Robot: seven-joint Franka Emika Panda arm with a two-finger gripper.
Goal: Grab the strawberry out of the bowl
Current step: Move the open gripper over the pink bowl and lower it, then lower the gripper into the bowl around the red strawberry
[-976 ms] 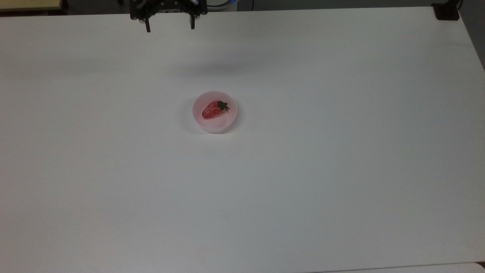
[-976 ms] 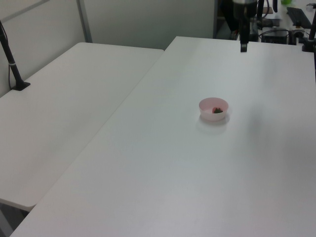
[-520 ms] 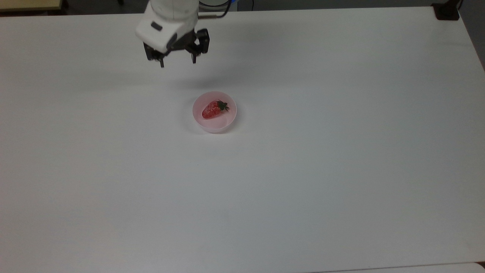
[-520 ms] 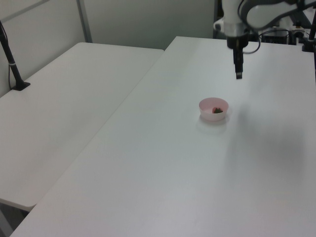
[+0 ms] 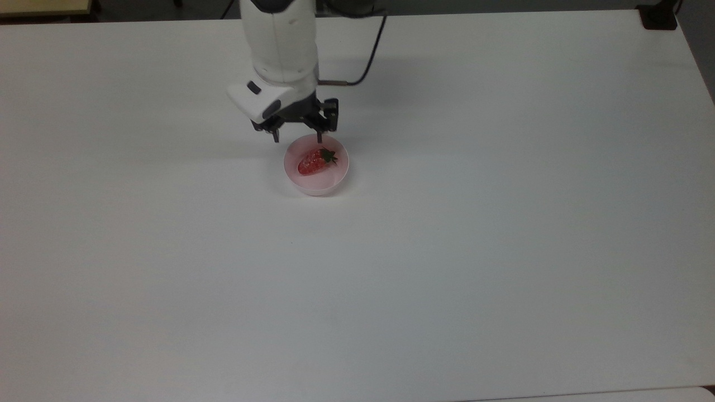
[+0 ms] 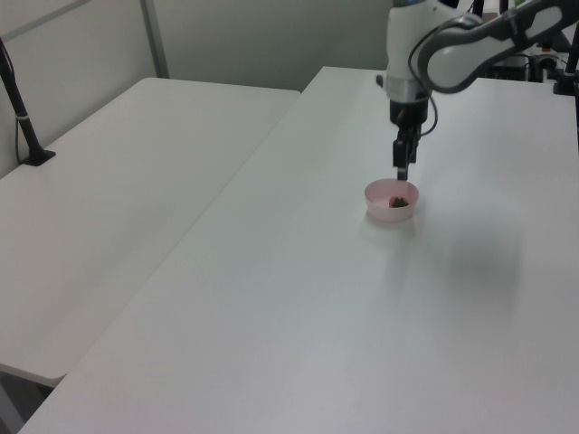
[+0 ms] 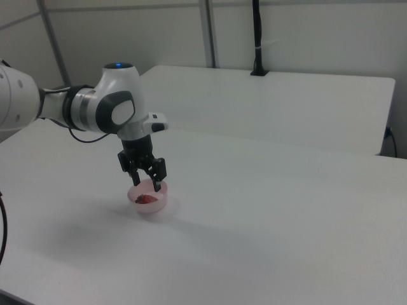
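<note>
The strawberry (image 5: pixel 314 161) lies on its side in the bowl (image 5: pixel 334 178), just below the hand (image 5: pixel 297 137) and a little toward the top view's right of it; its green cap points away from the hand's white body, toward the top view's right. The hand hangs over the bowl's far rim with its two dark fingers spread wide and nothing between them.

The step in hand looks like the final approach. To do it well, the hand probably needs to centre over the berry's red body rather than the rim, turn so the fingers straddle its narrow width, then come down inside the walls without knocking the bowl. Closing across the plump middle, clear of the leafy cap, should give the surest hold.

The strawberry is glossy and speckled, tapered at one end, so it may slip or roll under pressure. The bowl is smooth pale pink plastic, round and light-looking; it could slide on the plain white desk (image 5: pixel 503 251) if nudged.
</note>
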